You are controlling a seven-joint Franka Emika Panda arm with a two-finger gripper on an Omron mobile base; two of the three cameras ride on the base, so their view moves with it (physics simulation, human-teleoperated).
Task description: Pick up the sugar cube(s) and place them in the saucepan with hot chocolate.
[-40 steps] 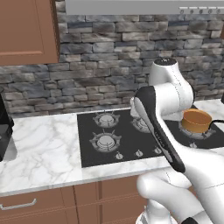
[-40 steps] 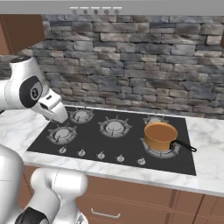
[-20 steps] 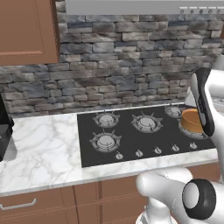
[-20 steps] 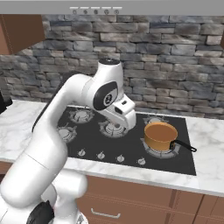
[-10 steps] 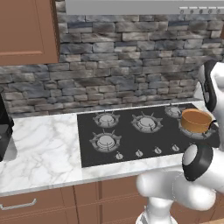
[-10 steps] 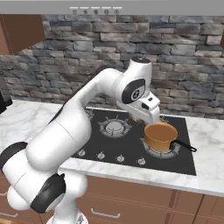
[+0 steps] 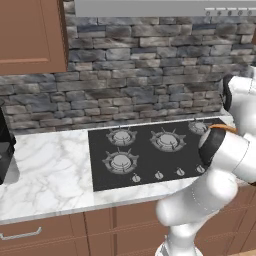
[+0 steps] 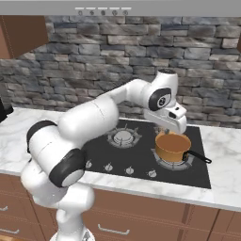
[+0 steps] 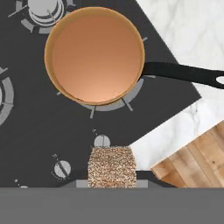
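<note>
Hand view looks straight down: one saucepan (image 9: 94, 53) on its burner, black handle pointing right, and one sugar cube (image 9: 111, 166) pinched in the gripper (image 9: 111, 183) with narrow jaws. Right base view adds the arm above the pan.

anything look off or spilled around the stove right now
Nothing stands out. The saucepan sits upright on its burner with its black handle pointing out over the counter, no spill on the cooktop around it. The gripper is shut on the sugar cube, above the pan.
</note>
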